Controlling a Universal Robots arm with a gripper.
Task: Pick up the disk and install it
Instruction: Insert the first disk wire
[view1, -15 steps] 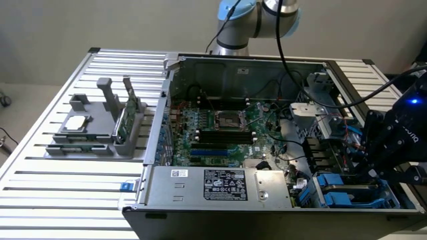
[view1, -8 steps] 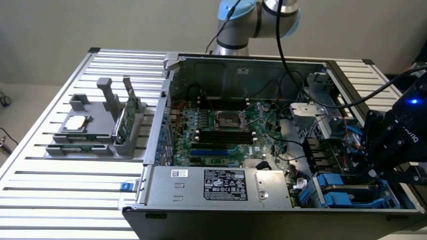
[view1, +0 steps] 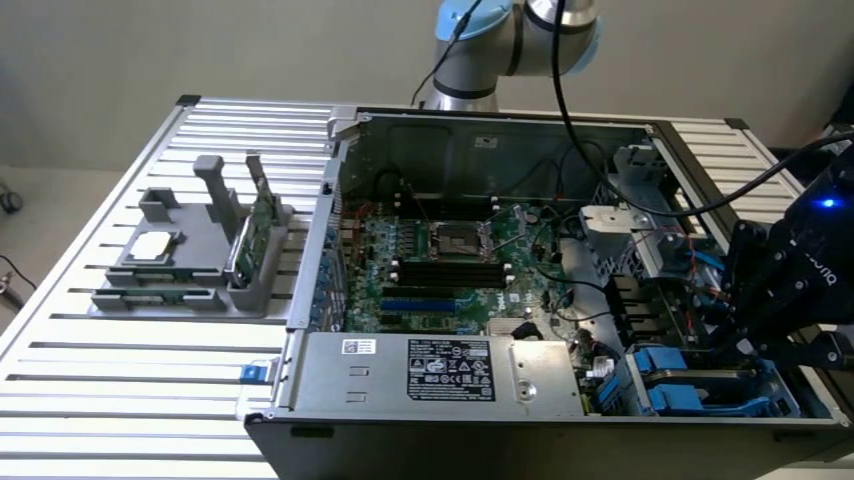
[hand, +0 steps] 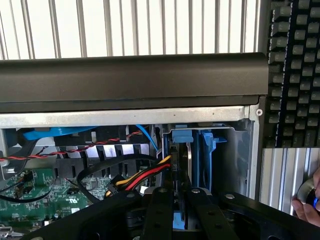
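Aluminium slats make up the table (view1: 80, 340). At the exterior view's left a grey fixture (view1: 187, 270) carries a small silver chip (view1: 154, 245) and an upright green circuit card (view1: 254, 235). In the middle lies the open computer case (view1: 400, 400) with its green motherboard (view1: 447, 265). The power supply (view1: 441, 370) along its near wall wears white and black labels (print too small to read). At the right, the black gripper (view1: 754, 345) reaches into the drive bay among blue carriers (view1: 674, 385). Pale lettering on its body is only partly legible.

In the wrist view the gripper (hand: 176, 200) is clenched on the disk (hand: 182, 137), which stands on edge in the bay slot beside red, yellow and black wires (hand: 147, 175). Beyond the case are a black keyboard (hand: 295, 75) and a person's hand (hand: 306, 205).
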